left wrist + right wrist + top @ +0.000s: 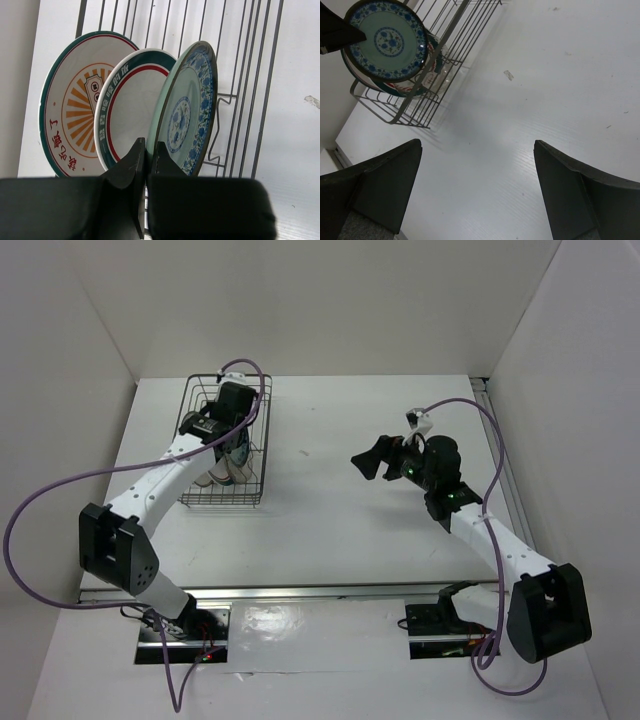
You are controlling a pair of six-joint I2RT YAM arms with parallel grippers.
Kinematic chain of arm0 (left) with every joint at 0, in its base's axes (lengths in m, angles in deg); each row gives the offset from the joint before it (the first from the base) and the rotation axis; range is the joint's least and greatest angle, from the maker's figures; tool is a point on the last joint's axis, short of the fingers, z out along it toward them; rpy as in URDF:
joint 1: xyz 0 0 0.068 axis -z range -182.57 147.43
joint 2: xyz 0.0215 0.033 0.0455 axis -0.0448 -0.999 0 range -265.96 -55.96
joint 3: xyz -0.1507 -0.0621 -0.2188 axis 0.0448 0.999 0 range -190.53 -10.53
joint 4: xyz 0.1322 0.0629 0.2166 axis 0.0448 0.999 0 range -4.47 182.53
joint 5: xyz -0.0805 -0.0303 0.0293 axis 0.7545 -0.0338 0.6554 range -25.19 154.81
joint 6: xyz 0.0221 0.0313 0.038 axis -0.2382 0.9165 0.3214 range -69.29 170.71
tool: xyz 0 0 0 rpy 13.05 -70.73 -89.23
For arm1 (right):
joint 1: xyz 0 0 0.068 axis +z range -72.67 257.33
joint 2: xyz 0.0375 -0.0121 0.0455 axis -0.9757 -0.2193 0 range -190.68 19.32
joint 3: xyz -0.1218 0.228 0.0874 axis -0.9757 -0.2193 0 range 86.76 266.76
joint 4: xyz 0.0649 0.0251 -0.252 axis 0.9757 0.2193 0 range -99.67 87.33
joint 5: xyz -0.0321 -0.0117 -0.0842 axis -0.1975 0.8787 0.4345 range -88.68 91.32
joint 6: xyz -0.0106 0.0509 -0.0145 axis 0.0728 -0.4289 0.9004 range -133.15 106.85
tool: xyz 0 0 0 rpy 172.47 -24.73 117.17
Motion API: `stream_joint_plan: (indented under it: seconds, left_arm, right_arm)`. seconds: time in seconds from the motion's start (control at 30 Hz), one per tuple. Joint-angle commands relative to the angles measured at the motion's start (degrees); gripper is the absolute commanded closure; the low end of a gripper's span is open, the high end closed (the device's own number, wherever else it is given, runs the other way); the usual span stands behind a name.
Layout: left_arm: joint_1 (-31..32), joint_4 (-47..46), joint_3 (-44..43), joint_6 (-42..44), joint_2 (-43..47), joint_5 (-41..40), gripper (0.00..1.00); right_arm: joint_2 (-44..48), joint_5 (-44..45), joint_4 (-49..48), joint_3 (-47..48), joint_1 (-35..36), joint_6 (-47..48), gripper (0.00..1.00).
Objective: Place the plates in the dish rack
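The dish rack (222, 504) (270, 75) (445, 42) is a dark wire basket at the table's left. More than three plates stand on edge in it, side by side. They include a white one with an orange sunburst (75, 105), a white one with a green-and-red rim (130, 100), and a teal blue-patterned one (187, 110) (387, 42). My left gripper (232, 440) (149, 150) reaches down into the rack, shut on the teal plate's rim. A glassy translucent edge (442, 62) shows behind the plates. My right gripper (365, 462) (477, 144) hangs open over bare table, holding nothing.
White walls close in the table on the left, back and right. The purple cable (245, 368) of my left arm loops over the rack's far end. A small scrap (508, 75) lies on the white table to the right of the rack.
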Motion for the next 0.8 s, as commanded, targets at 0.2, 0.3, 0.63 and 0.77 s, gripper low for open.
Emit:
stream_joint_plan:
  seconds: [0.2, 0.3, 0.63, 0.77]
  left_arm:
    - [0.15, -1.27, -2.42, -0.12, 0.33, -1.66, 1.0]
    - [0.15, -1.27, -2.42, -0.12, -0.72, -1.65, 1.0]
    - [1.2, -0.74, -2.94, -0.12, -2.48, 0.1, 0.87]
    - [1.21, -0.21, -2.94, -0.12, -3.01, 0.11, 0.82]
  right_arm:
    - [0.92, -0.79, -3.97, -0.84, -0.36, 1.01, 0.0]
    - [1.44, -0.79, -3.97, -0.84, -0.36, 1.01, 0.0]
    - [1.45, -1.31, -3.97, -0.84, -0.89, 1.01, 0.0]
    - [1.45, -1.31, -3.97, -1.37, -0.89, 1.01, 0.0]
